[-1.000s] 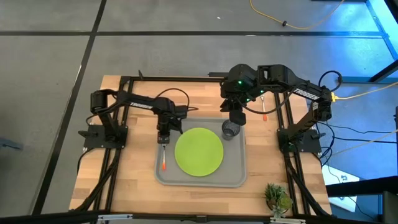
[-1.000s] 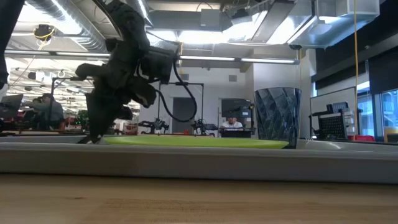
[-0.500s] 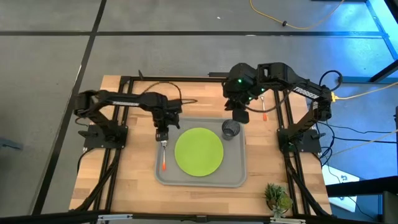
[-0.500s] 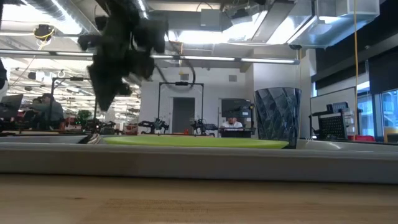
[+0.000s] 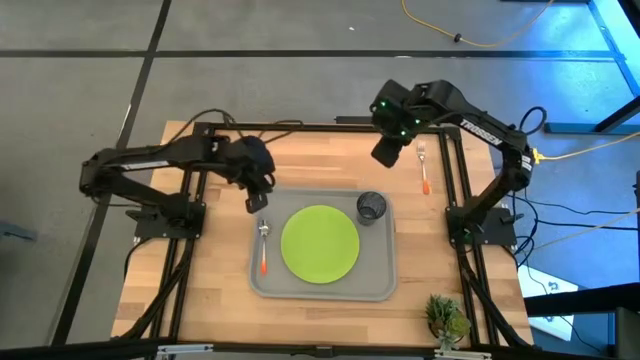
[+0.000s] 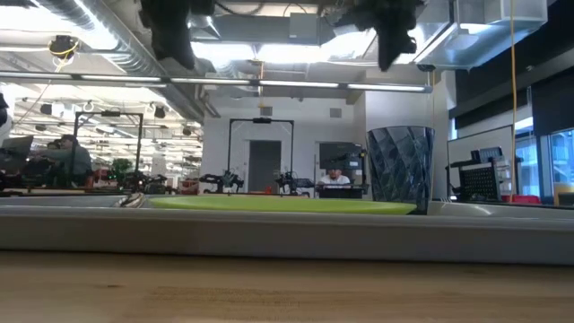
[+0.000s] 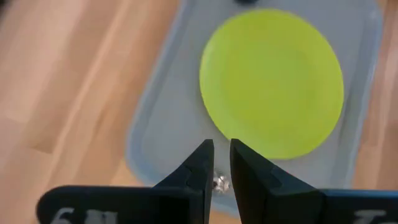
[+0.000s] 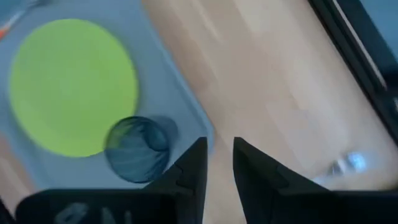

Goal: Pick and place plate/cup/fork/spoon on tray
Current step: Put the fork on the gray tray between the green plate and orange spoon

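Left tool point(image 5: 256, 203) hangs just off the tray's point(image 5: 322, 292) far-left corner, above the table point(image 5: 210, 250). Fingers point(image 7: 200, 163) stand a narrow slit apart with nothing between them (released, not gripping).

Spoon point(image 5: 263, 246) lies inside the tray along its left side, bowl toward the far edge, orange-red handle toward the near edge, just beside the plate point(image 5: 320, 243). In the low view only its silver bowl point(image 6: 133, 200) shows over the tray rim point(image 6: 287, 229).

Plate sits flat mid-tray, lime green, filling most of the tray's depth point(image 7: 272, 81).

Cup point(image 5: 371, 207) stands upright in the tray's far-right corner, just beside the plate's far-right edge (whether they touch, can't tell). Low view shows it as a dark faceted tumbler point(image 6: 400, 168) right of the plate point(image 6: 282, 205).

Right tool point(image 5: 387, 151) is above the table beyond the tray's far-right corner, well clear of the cup. Fingers point(image 8: 194, 163) parted by a small gap, nothing held.

Fork point(image 5: 424, 167) lies on the table past the tray's far-right corner, right of the right tool, tines pointing away from the tray.
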### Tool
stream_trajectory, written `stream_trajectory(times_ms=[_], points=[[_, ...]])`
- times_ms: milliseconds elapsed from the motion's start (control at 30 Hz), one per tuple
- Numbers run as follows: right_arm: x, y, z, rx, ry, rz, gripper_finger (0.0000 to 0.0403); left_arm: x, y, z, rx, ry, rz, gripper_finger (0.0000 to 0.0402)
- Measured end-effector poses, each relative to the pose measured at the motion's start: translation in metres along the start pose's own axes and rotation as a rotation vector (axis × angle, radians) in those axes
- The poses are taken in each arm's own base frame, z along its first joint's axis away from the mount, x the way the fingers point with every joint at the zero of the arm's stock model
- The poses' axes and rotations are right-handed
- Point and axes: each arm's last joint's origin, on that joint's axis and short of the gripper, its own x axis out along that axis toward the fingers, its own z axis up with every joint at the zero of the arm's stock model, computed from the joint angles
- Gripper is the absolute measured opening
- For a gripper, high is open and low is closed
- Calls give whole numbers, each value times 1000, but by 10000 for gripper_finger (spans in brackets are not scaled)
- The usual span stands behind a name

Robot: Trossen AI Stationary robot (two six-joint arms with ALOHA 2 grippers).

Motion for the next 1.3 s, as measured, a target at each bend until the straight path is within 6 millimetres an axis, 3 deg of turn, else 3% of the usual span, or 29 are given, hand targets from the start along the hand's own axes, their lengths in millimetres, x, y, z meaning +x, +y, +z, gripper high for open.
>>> stream_trajectory(times_ms=[167, 333, 433, 667, 1000, 1300], points=[[15, -24, -2, 280, 36, -133, 78, -18, 2, -4, 12, -74, 53, 45], [31, -50, -8, 658, 56, -258, 78, -23, 5, -4, 85, -109, 153, 45], [46, -64, -15, 796, 99, -298, 78, -22, 6, -4, 120, -108, 195, 45], [89, -92, -43, 985, 281, -360, 78, -21, 12, -1, 187, -109, 236, 45], [138, -124, -63, 1082, 239, -332, 78, -27, 33, 10, 156, -203, 302, 45], [159, -135, -87, 1099, 313, -358, 78, -30, 44, 17, 114, -264, 309, 45]])
